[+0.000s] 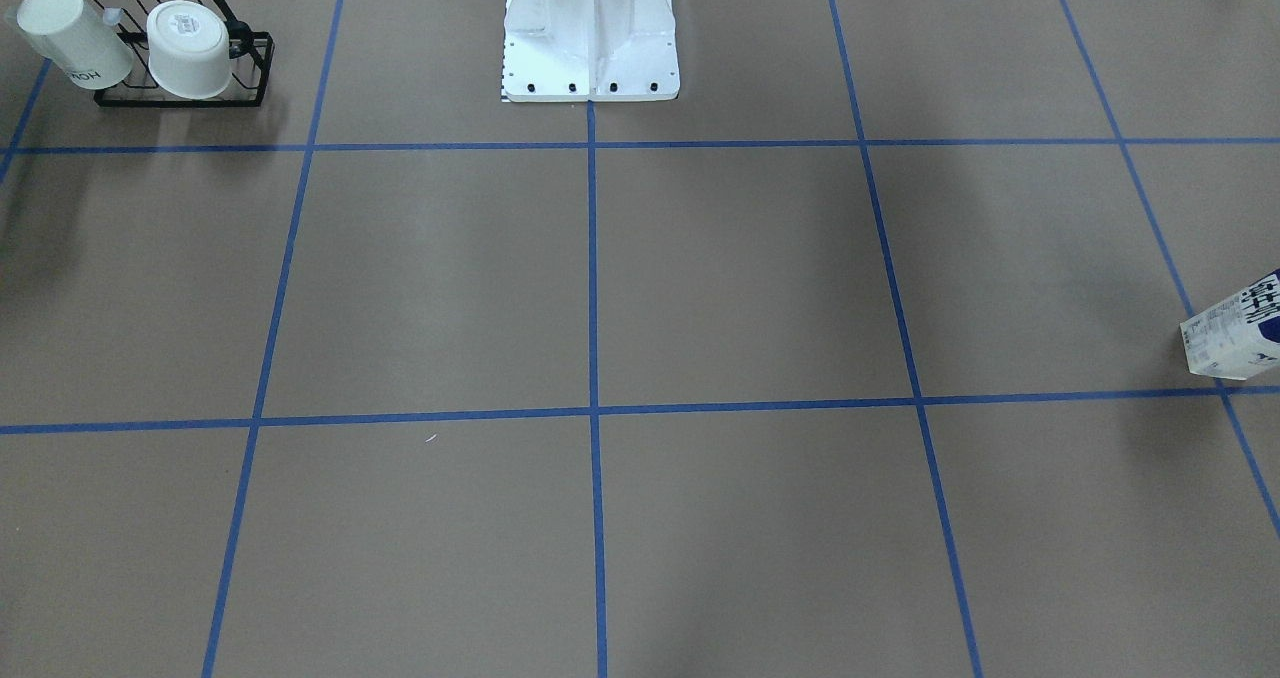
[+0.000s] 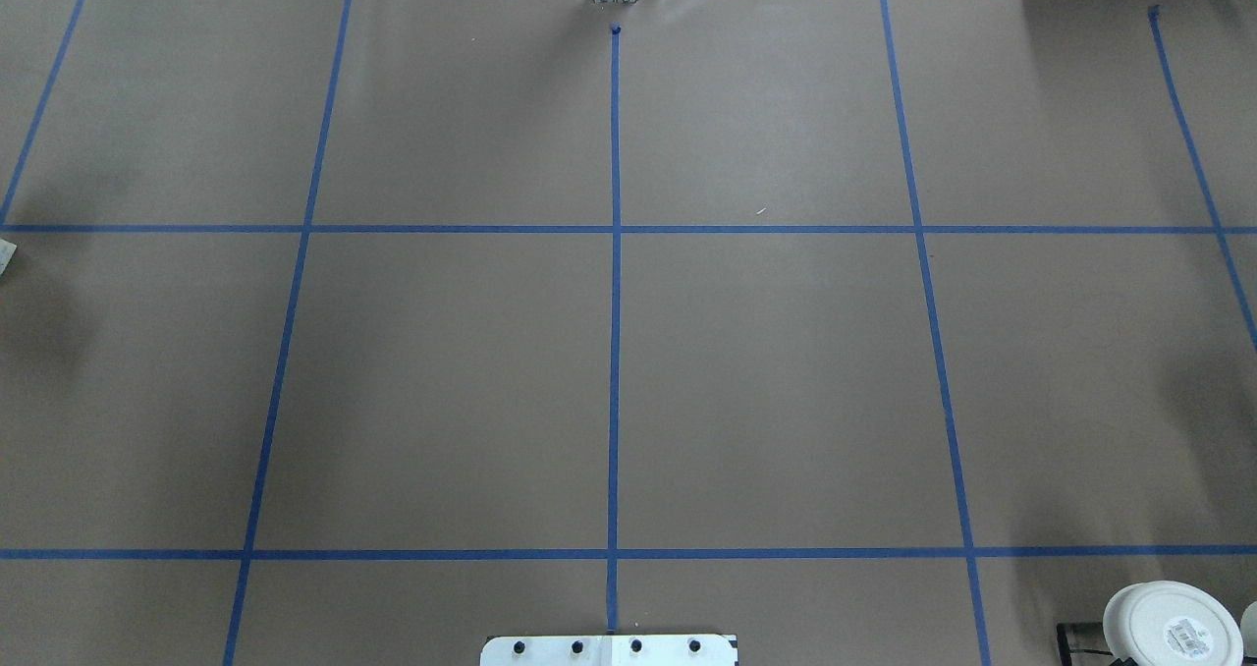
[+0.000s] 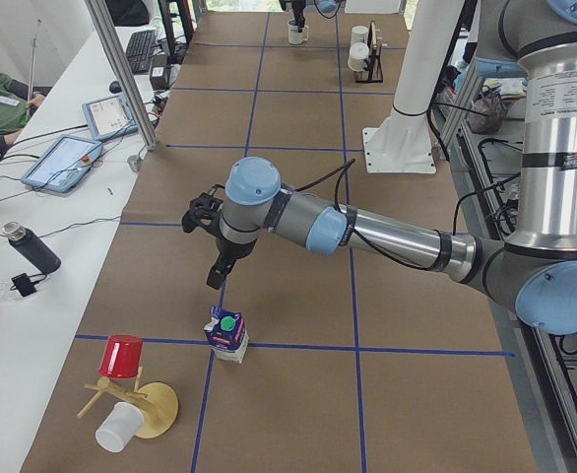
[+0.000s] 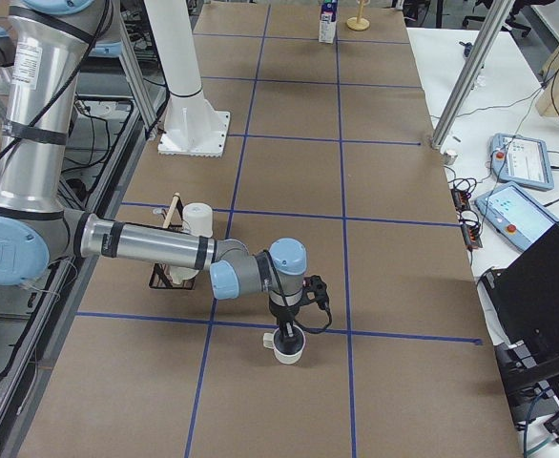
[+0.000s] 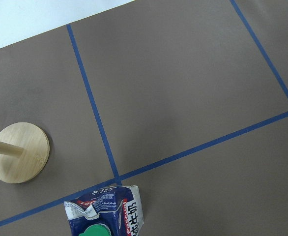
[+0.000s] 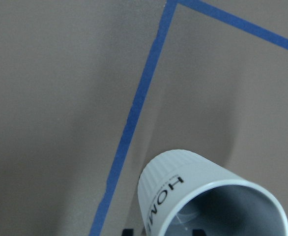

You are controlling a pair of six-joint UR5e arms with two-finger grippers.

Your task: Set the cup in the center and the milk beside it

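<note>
The cup [image 4: 287,349], a white mug with dark lettering and a greyish inside, stands on the brown table at its right end; it also shows in the right wrist view [image 6: 183,196]. My right gripper [image 4: 290,333] hangs right over its rim, reaching into it. It is partly open and closing. The milk [image 3: 226,333], a blue-and-white carton with a green cap, stands upright at the table's left end and shows in the left wrist view [image 5: 107,214] and at the front view's right edge [image 1: 1235,338]. My left gripper [image 3: 213,281] hovers well above it, apart from it; its state is unclear.
A black wire rack [image 1: 185,93] holds two other white cups [image 1: 190,48] near the right arm's side. A wooden stand [image 3: 151,409] with a red cup [image 3: 121,355] and a white cup sits beside the milk. The white robot base [image 1: 590,58] is mid-table. Blue tape lines grid the table.
</note>
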